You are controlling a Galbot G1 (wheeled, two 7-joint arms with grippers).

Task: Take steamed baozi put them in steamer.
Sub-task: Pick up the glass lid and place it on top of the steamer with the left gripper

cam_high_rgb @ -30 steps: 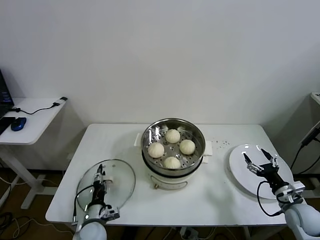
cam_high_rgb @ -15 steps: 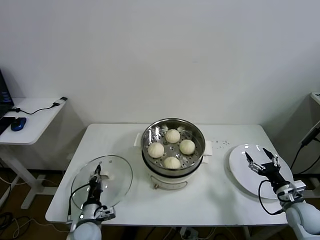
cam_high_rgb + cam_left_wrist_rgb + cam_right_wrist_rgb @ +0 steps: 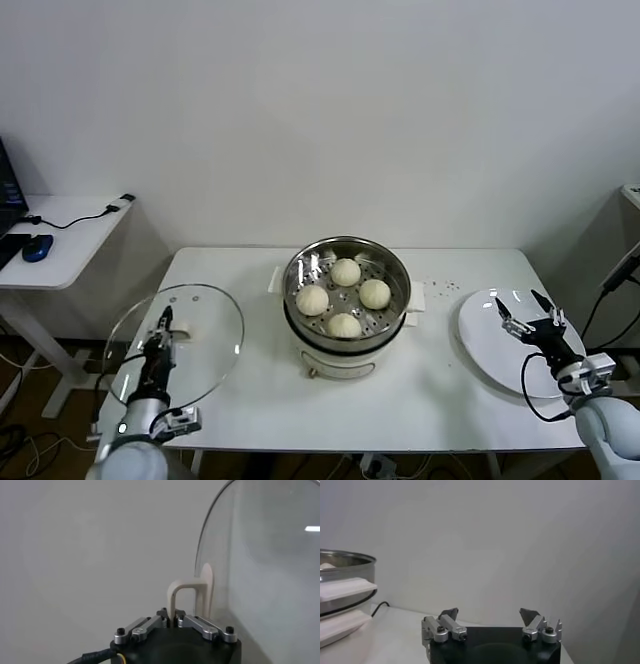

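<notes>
Four steamed baozi (image 3: 343,298), small, round, smooth and cream-white, sit dome-up on the perforated floor of the steamer (image 3: 347,262), spaced in a loose diamond and not touching. The steamer is a shiny round steel basket, uncovered, upright on a white cooker base with side handles. It stands well apart from the left gripper (image 3: 160,325) and the right gripper (image 3: 523,308), roughly midway between them.

Bright, even, soft-shadowed light; a glare streak on the glass lid (image 3: 260,570).
</notes>
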